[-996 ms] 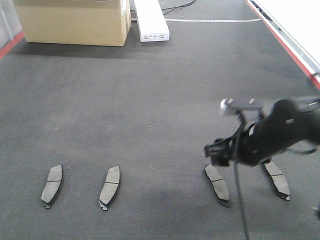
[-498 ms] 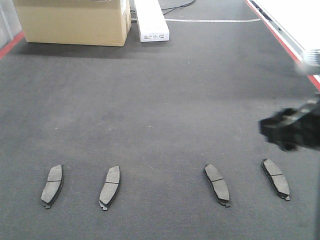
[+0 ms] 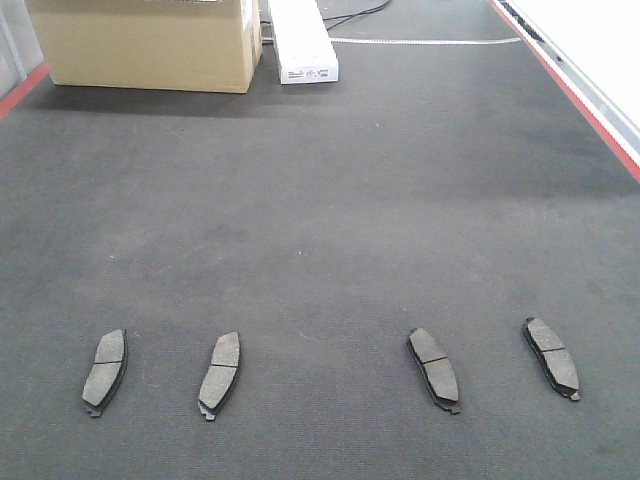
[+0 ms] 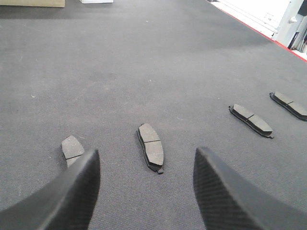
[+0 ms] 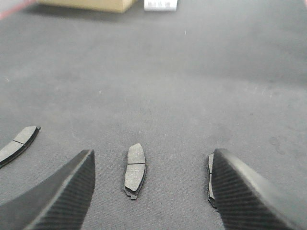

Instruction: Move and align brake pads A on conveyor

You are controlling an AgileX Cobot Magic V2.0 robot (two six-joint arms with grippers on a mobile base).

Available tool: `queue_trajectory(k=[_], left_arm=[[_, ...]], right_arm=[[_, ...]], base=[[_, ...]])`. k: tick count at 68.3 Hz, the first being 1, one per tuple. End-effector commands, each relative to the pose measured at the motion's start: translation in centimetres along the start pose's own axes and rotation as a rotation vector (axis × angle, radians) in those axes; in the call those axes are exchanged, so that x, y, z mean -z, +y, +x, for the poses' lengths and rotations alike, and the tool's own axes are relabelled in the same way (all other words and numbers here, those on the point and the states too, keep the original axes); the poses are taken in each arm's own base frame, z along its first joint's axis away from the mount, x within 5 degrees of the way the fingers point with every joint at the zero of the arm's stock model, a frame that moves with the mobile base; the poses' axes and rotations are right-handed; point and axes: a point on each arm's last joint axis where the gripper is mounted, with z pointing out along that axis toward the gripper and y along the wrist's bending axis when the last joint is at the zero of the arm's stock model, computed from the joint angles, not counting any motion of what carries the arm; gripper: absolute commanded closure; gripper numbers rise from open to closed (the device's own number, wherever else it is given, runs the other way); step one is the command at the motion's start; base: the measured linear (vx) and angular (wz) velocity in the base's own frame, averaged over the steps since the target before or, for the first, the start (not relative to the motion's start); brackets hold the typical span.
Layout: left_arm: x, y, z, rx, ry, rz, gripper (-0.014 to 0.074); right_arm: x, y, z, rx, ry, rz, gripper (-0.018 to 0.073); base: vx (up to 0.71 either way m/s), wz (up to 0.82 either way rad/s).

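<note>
Several brake pads A lie flat in one row across the near part of the conveyor [image 3: 320, 220]. From left to right they are a pad [image 3: 105, 371], a pad [image 3: 220, 374], a pad [image 3: 434, 368] and a pad [image 3: 552, 357], in two pairs with a wider gap between. Neither arm shows in the front view. My left gripper [image 4: 146, 153] is open above the belt, with a pad [image 4: 151, 146] lying ahead between its fingers, untouched. My right gripper [image 5: 152, 153] is open too, a pad [image 5: 135, 170] lies between its fingers, and another pad [image 5: 210, 179] is half hidden by the right finger.
A cardboard box [image 3: 150, 45] and a white unit [image 3: 303, 40] stand at the belt's far end. A red stripe [image 3: 570, 90] and a pale surface run along the right edge. A second red stripe [image 3: 20, 90] shows at far left.
The right arm, which hung over the two right pads, pulled away to the right and left the front view. All pads stay where they were.
</note>
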Motion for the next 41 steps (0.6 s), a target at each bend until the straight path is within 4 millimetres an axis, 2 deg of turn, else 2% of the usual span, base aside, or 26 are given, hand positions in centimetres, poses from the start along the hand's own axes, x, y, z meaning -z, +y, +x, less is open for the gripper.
queue_trajectory(k=[1, 13, 24, 29, 33, 37, 41], left_arm=[[0.2, -0.2, -1.1, -0.001, -0.065, 0.018, 0.0190], [0.2, -0.2, -1.1, -0.001, -0.067, 0.019, 0.0190], [0.2, -0.2, -1.1, -0.002, -0.072, 0.019, 0.0192], [0.0, -0.2, -1.0, -0.002, -0.068, 0.019, 0.0230], [0.0, -0.2, -1.0, -0.002, -0.068, 0.019, 0.0321], [0.0, -0.2, -1.0, -0.001, -0.070, 0.020, 0.0444], [-0.2, -0.2, -0.8, -0.002, -0.078, 0.021, 0.0593]], right_arm=[[1.0, -0.1, 0.8, 0.025, -0.137, 0.007, 0.0072], [2.4, -0.2, 3.2, 0.023, -0.308, 0.000, 0.0072], [3.0, -0.2, 3.4, 0.023, -0.369, -0.002, 0.0074], [3.0, -0.2, 3.4, 0.023, -0.368, -0.002, 0.0105], [3.0, -0.2, 3.4, 0.023, -0.368, -0.002, 0.0194], [3.0, -0.2, 3.4, 0.022, -0.368, -0.002, 0.0325], [3.0, -0.2, 3.4, 0.021, -0.367, -0.002, 0.0497]], base=[[0.00, 0.00], [0.00, 0.00], [0.00, 0.00], [0.00, 0.00], [0.00, 0.00], [0.00, 0.00], [0.00, 0.00]])
